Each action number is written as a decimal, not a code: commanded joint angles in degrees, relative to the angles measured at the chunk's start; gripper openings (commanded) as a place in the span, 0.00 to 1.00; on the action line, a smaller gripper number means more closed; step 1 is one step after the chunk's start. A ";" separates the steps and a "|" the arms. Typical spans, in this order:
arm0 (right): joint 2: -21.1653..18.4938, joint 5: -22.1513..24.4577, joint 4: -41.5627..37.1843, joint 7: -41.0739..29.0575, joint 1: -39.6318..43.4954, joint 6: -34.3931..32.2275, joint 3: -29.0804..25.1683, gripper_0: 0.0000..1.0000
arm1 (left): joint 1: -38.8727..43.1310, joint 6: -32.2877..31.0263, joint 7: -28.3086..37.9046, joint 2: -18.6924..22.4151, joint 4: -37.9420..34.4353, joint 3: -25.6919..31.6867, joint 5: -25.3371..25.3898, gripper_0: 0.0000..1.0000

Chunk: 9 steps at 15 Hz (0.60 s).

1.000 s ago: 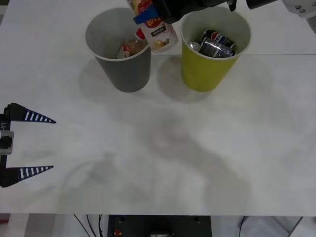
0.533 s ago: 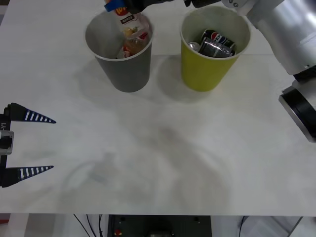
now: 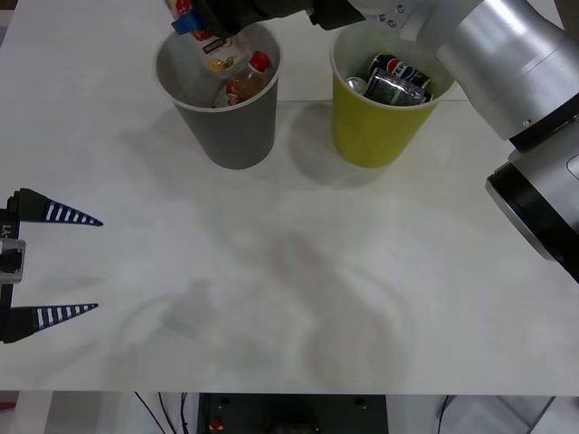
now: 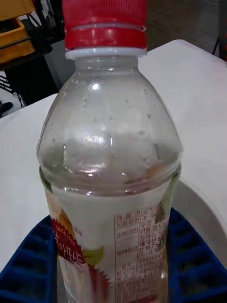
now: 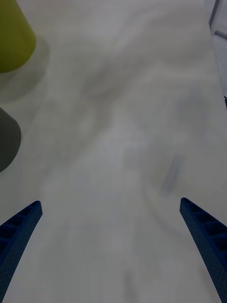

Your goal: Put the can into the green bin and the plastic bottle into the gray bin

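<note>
With the right gripper (image 3: 194, 18) over the far rim of the gray bin (image 3: 226, 136), I'm at the release step for the plastic bottle (image 4: 111, 156). To do it well I want the bottle fully inside the rim line as I let go, pref. nudged toward the bin's centre, since from the front view it looks to sit near the far-left edge of the opening. Drop from low so it doesn't bounce off the amber bottle (image 3: 246, 81) already lying inside. Opening should be clean and wide; fingers must clear the label w/o dragging it sideways onto the table (image 3: 289, 271).

Right gripper is opening around the bottle: in the right wrist view the blue ribbed fingers (image 4: 189, 255) flank both sides of the labelled lower body, red cap pointing away from the wrist. So the bottle sits between the pads, body and neck sticking out beyond the tips.

Green bin (image 3: 380, 127) stands just beside the gray one, on its right, and already has cans (image 3: 393, 80) in it, so that half looks done imo.

Left gripper (image 3: 54, 265) is parked at the table's near-left edge, fingers spread apart, holding nothing.
</note>
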 commanded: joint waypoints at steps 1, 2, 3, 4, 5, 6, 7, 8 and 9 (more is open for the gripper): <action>-0.09 -0.51 0.00 1.32 0.08 -1.82 0.00 1.00 | 0.00 0.00 0.00 0.00 0.00 0.00 0.00 1.00; -0.44 -0.95 0.00 1.24 0.08 -2.09 0.00 1.00 | 0.00 0.00 0.00 0.00 0.00 0.00 0.00 1.00; -1.14 -1.91 -0.09 1.68 0.08 -3.05 -0.35 1.00 | 0.00 0.00 0.00 0.00 0.00 0.00 0.00 1.00; -1.94 -3.14 -0.17 2.64 0.08 -4.72 -1.49 1.00 | 0.00 0.00 0.00 0.00 0.00 0.00 0.00 1.00; -3.78 -5.16 -1.14 3.08 0.08 -8.06 -3.25 1.00 | 0.00 0.00 0.00 0.00 0.00 0.00 0.00 1.00; -5.36 -6.39 -2.81 3.17 0.52 -11.23 -5.10 1.00 | 0.00 0.00 0.00 0.00 0.00 0.00 0.00 1.00; -7.21 -7.54 -5.01 3.35 1.49 -14.48 -7.12 1.00 | 0.00 0.00 0.00 0.00 0.00 0.00 0.00 1.00; -9.06 -9.21 -7.65 3.70 3.16 -17.20 -9.05 1.00 | 0.00 0.00 0.00 0.00 0.00 0.00 0.00 1.00; -11.96 -12.02 -11.86 4.22 5.97 -20.02 -11.16 1.00 | 0.00 0.00 0.00 0.00 0.00 0.00 0.00 1.00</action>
